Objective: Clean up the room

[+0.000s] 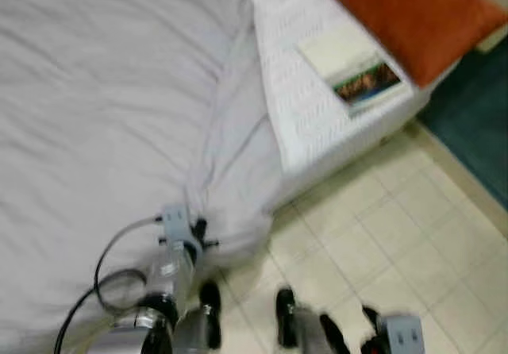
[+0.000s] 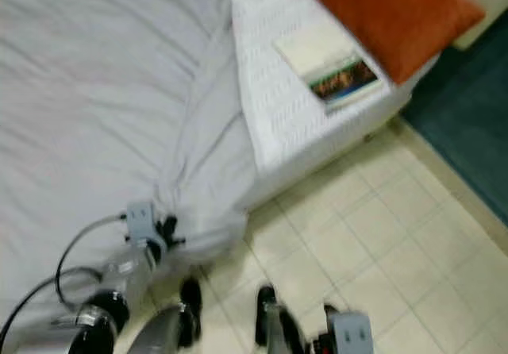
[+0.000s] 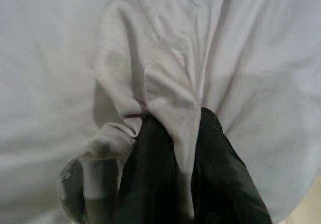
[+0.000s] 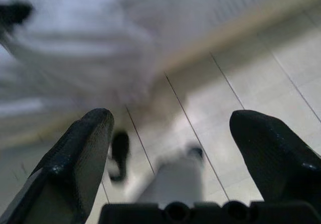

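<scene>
We record a large bed under a rumpled pale grey sheet (image 1: 103,100), which hangs over the bed's near corner toward the floor. Beside it the white quilted mattress cover (image 1: 298,104) lies bare. On that cover rest an orange rectangular cushion (image 1: 413,17) and, just beside it, a cream book with a coloured picture strip (image 1: 353,64). The floor of cream square tiles (image 1: 397,235) meets a teal wall (image 1: 476,124) at the far right. Our left gripper (image 3: 173,148) sits at the hanging corner, its fingers (image 3: 150,174) pinched together on a fold of sheet. Our right gripper (image 4: 173,148) hangs low over the tiles, fingers spread wide apart, holding nothing.
</scene>
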Robot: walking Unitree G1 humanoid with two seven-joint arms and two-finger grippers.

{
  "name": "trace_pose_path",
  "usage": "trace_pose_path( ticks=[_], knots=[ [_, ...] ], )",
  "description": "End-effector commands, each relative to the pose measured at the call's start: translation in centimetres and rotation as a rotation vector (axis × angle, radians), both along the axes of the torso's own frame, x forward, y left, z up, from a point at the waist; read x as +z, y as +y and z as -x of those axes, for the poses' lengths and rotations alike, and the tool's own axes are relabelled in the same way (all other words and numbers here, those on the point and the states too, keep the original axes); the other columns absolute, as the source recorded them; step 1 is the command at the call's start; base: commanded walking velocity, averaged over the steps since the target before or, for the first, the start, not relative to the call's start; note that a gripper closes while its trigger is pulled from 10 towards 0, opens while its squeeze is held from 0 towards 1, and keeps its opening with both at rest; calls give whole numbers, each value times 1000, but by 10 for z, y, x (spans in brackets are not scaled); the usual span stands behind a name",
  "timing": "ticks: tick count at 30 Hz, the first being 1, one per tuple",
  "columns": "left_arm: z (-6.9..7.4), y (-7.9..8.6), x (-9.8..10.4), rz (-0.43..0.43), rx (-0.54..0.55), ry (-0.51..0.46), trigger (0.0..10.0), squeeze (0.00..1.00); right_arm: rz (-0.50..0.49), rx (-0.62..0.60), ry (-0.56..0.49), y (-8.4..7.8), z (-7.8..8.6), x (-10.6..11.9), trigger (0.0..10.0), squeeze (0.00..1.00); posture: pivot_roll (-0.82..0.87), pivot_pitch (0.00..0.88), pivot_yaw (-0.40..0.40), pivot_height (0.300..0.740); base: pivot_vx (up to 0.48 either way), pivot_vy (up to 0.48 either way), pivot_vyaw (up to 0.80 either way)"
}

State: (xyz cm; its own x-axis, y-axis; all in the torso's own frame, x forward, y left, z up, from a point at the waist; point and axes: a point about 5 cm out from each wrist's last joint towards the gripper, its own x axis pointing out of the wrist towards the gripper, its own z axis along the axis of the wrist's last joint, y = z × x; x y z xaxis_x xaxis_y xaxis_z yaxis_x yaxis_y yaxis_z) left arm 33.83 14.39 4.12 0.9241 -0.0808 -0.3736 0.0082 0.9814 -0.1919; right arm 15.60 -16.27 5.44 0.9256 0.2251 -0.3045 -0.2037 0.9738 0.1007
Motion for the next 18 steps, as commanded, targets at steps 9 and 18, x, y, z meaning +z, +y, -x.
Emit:
trace_pose_path(
  ticks=[9,18],
  knots=[
    [-21,-43,35,-147,-229,-146,10000,0,-2,-89,-107,-22,-50,6,10000,0,-185,29,31,740,0,-160,0],
    [-27,-74,52,-208,-334,-201,10000,0,-7,-85,-157,-13,-72,7,10000,0,-200,27,61,740,0,-471,0]
  ],
)
